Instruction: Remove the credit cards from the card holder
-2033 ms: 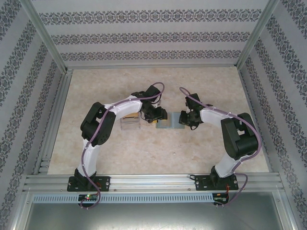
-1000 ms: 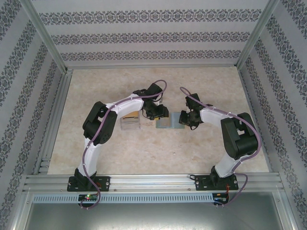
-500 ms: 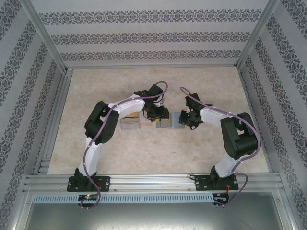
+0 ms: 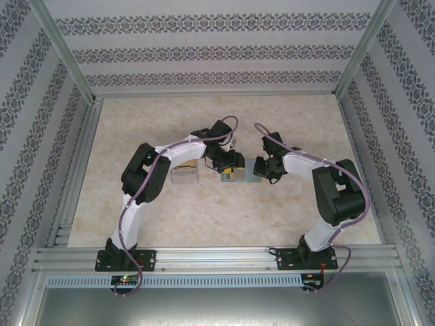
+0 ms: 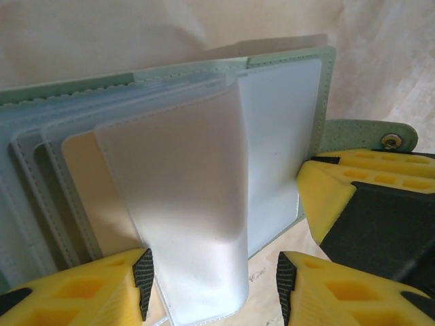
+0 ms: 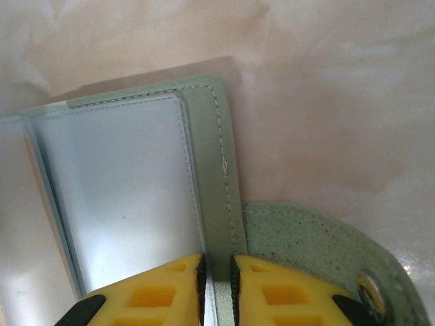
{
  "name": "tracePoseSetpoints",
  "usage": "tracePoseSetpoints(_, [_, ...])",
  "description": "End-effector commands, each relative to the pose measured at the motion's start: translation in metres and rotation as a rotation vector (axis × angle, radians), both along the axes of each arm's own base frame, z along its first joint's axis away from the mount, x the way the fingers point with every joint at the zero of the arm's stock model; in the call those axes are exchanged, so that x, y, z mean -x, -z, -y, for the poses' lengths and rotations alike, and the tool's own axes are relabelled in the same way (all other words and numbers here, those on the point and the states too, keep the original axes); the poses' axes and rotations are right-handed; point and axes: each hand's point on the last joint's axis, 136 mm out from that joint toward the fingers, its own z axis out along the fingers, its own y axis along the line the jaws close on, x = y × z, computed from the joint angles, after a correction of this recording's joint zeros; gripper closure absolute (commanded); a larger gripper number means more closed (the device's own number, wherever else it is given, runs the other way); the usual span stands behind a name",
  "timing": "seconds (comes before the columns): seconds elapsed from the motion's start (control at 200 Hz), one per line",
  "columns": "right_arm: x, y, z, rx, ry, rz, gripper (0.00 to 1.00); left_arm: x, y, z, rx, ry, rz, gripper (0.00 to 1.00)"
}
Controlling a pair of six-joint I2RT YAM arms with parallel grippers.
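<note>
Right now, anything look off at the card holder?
One clear sleeve bows up out of the open card holder, curling between the fingers of the left claw instead of lying flat. A yellow credit card sits in a sleeve behind it. The right claw pinches the holder's edge.

Sage-green card holder on beige marbled table.

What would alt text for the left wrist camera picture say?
A green card holder lies open, clear sleeves fanned, one holding a yellow-orange card. The left gripper, jaws apart, straddles a lifted sleeve; the right gripper pinches the holder's edge.
</note>
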Motion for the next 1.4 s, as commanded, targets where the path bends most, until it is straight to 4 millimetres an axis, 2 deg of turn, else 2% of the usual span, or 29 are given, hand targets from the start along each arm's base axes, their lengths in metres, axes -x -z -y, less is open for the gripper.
tracePoseSetpoints(0.0, [0.015, 0.017, -0.016, -0.032, -0.032, -0.067, 0.79, 0.008, 0.009, 0.007, 0.010, 0.012, -0.022, 0.46])
tracePoseSetpoints(0.155, [0.015, 0.017, -0.017, -0.034, -0.035, -0.067, 0.79, 0.007, 0.003, 0.013, 0.040, 0.026, -0.010, 0.45])
tracePoseSetpoints(0.335, [0.015, 0.016, -0.018, -0.035, -0.034, -0.066, 0.79, 0.005, -0.009, 0.031, 0.129, 0.051, 0.002, 0.45])
tracePoseSetpoints(0.705, [0.013, 0.016, -0.018, -0.042, -0.028, -0.064, 0.79, 0.001, -0.021, 0.061, 0.220, 0.110, 0.019, 0.45])
tracePoseSetpoints(0.954, [0.013, 0.016, -0.017, -0.046, -0.022, -0.067, 0.79, -0.008, -0.049, 0.074, 0.269, 0.132, 0.083, 0.44])
tracePoseSetpoints(1.134, [0.013, 0.016, -0.016, -0.045, -0.018, -0.065, 0.79, -0.015, -0.068, 0.060, 0.212, 0.115, 0.161, 0.43])
tracePoseSetpoints(1.289, [0.013, 0.017, -0.016, -0.047, -0.019, -0.068, 0.79, -0.023, -0.076, 0.026, 0.101, 0.054, 0.221, 0.41])
tracePoseSetpoints(1.399, [0.013, 0.017, -0.017, -0.049, -0.019, -0.068, 0.79, -0.023, -0.068, 0.002, 0.033, 0.018, 0.216, 0.40])
